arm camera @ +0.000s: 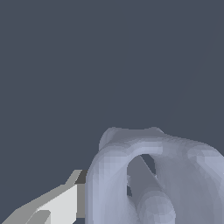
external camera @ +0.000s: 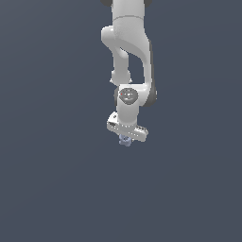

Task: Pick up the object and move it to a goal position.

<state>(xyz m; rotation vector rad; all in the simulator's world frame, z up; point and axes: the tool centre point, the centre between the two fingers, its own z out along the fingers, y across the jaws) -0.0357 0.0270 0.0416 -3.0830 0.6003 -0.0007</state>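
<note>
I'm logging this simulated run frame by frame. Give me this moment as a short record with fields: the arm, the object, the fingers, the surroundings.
arm: white Panda arm reaching down from the top of the exterior view
object: pale blue-grey knobbly piece right under the gripper; fills much of the wrist view
fingers: one white finger beside the object, seemingly touching; the other unseen
grip state: cannot be told
surroundings: plain dark grey-blue background; no goal marker visible

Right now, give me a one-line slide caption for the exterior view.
Panda arm reaching down, its white gripper directly over the small blue-grey object against a plain dark backdrop.
</note>
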